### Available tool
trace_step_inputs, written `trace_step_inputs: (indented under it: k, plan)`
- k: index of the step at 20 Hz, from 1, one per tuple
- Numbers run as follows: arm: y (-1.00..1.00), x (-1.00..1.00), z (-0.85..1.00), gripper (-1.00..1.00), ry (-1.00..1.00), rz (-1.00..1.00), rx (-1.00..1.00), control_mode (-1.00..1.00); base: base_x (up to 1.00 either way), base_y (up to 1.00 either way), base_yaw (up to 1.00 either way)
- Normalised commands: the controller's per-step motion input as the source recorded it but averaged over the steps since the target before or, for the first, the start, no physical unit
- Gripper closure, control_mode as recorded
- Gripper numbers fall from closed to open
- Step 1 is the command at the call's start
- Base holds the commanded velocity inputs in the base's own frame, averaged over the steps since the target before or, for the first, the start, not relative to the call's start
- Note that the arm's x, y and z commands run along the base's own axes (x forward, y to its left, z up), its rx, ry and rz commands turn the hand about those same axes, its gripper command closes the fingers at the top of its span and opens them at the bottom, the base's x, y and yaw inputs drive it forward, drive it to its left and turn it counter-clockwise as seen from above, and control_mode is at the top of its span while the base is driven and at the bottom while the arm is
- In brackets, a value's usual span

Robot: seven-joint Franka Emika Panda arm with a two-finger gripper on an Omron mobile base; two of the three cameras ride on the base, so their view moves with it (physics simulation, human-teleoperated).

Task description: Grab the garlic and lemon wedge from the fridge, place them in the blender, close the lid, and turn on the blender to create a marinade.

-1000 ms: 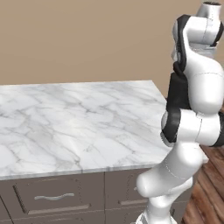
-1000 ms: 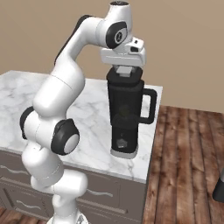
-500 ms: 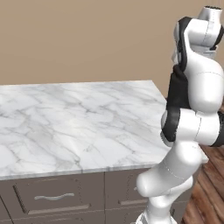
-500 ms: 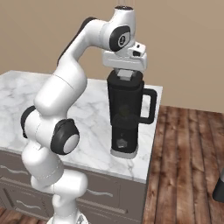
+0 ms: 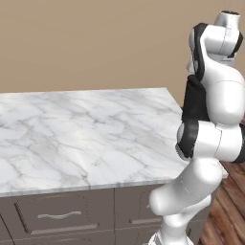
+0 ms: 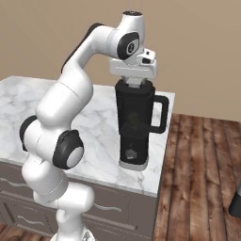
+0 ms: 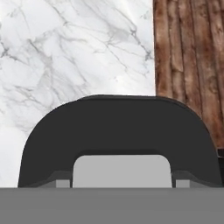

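Observation:
The black blender (image 6: 134, 127) stands at the right end of the marble counter (image 6: 28, 99), its loop handle pointing right. My gripper (image 6: 134, 82) hangs straight down over the jug's mouth, shut on the lid (image 7: 118, 127). That lid is a flat black rounded piece with a grey square cap, lying just under the hand over the marble and the counter's right edge. From the right base view the lid sits at the jug's rim, and I cannot tell whether it is fully seated. The garlic, the lemon wedge and the fridge are out of view.
Grey drawers (image 5: 57, 215) run under the counter (image 5: 72, 134), whose broad marble top stretches left of the blender. Wooden floor (image 6: 202, 164) lies to the counter's right, with a dark object (image 6: 235, 204) at the frame's edge. A beige wall stands behind.
The hand has levelled out and come down a little, bringing the lid onto the top of the jug. The blender has not moved.

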Motion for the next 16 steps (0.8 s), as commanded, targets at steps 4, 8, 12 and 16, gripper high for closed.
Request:
trace_step_inputs:
  k: [4, 8, 12, 16]
  plan:
    - [-0.13, 0.25, -0.11, 1.0, -0.12, 0.03, 0.0, -1.0, 0.0, 0.0, 0.0]
    - [-0.3, 0.14, -0.16, 1.0, -0.18, 0.0, 0.0, -1.0, 0.0, 0.0, 0.0]
    - [-0.12, 0.09, -0.47, 1.0, -0.07, 0.0, 0.0, -1.0, 0.0, 0.0, 0.0]
    - [0.0, 0.0, -0.6, 1.0, 0.0, 0.0, -0.06, -1.0, 0.0, 0.0, 0.0]
